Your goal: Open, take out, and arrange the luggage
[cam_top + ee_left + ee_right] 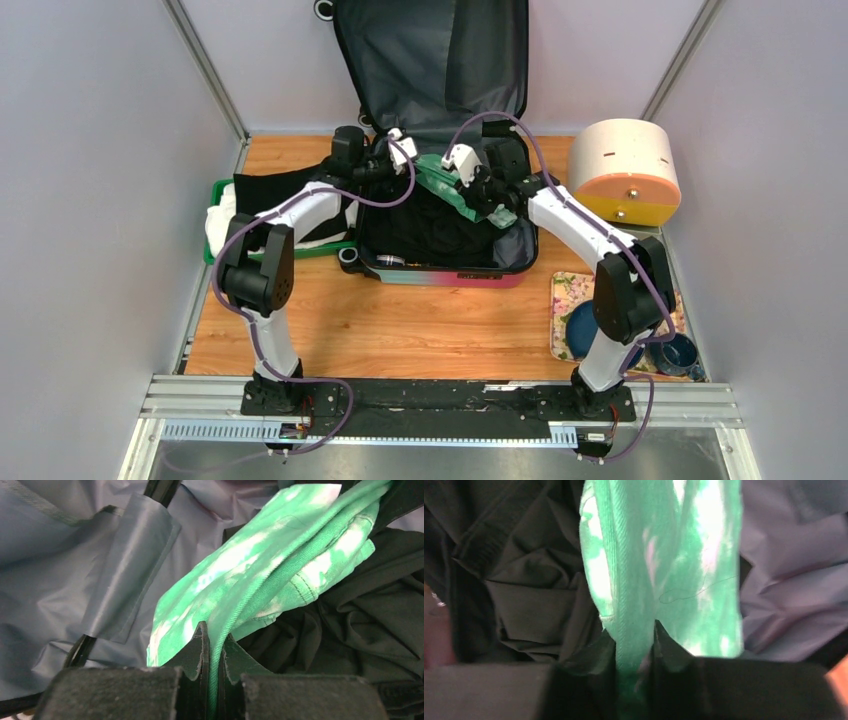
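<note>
The luggage (440, 272) lies open, with the left end effector (212, 647) and the right end effector (635, 642) both clamped on a green garment (447, 188), which I'd say needs lifting clear next.

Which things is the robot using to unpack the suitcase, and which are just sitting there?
For the job:
- suitcase
- green cloth, pinched by left claw and right claw
- black clothes inside
- probably the green tray, which holds clothes

Just lying about:
- round container
- flowery tray
- blue dish
- mug

Bright even overhead light, wrist views soft
</note>
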{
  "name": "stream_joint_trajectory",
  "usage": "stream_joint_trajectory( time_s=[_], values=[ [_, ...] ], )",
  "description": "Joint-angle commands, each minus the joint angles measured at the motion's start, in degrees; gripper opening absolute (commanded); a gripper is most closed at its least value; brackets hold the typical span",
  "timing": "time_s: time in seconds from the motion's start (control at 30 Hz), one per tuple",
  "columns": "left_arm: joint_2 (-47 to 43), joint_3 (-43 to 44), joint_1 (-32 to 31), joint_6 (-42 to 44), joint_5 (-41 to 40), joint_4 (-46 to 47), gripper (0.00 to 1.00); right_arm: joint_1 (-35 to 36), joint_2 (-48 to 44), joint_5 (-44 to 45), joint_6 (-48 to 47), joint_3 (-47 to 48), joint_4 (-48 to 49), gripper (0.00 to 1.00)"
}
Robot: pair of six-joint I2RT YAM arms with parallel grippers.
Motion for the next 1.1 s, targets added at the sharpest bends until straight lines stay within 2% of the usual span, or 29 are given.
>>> stream_joint_trajectory(
  time_s=[0.0,0.03,0.27,0.5,0.7,0.93,1.07],
  values=[
    [-2.7,5.8,1.6,-4.9,-2.4,6.9,0.00,0.0,-1.2,4.9,-3.1,8.0,3.0,0.08],
    [-3.8,6.2,1.8,-4.8,-2.6,6.8,0.00,0.0,-1.4,4.5,-3.4,9.1,3.3,0.00],
    [-10.3,7.9,5.4,-6.6,-7.9,9.3,0.00,1.5,-1.1,2.8,-3.4,20.5,8.4,0.00],
    [-18.6,6.6,11.0,-6.0,-17.4,12.4,0.00,6.1,4.9,1.5,-2.0,33.6,16.7,0.00],
    [-26.0,-1.0,17.7,-2.6,-25.1,14.6,0.00,11.4,18.1,0.5,-1.5,47.6,25.2,0.00],
    [-31.0,-11.3,31.1,-6.2,-25.7,17.4,0.00,17.5,35.9,-0.8,-3.1,62.2,39.7,0.00],
    [-33.1,-20.3,38.0,-7.7,-21.5,20.4,0.00,20.9,42.3,-1.3,-6.8,62.5,45.2,0.00]
  ],
)
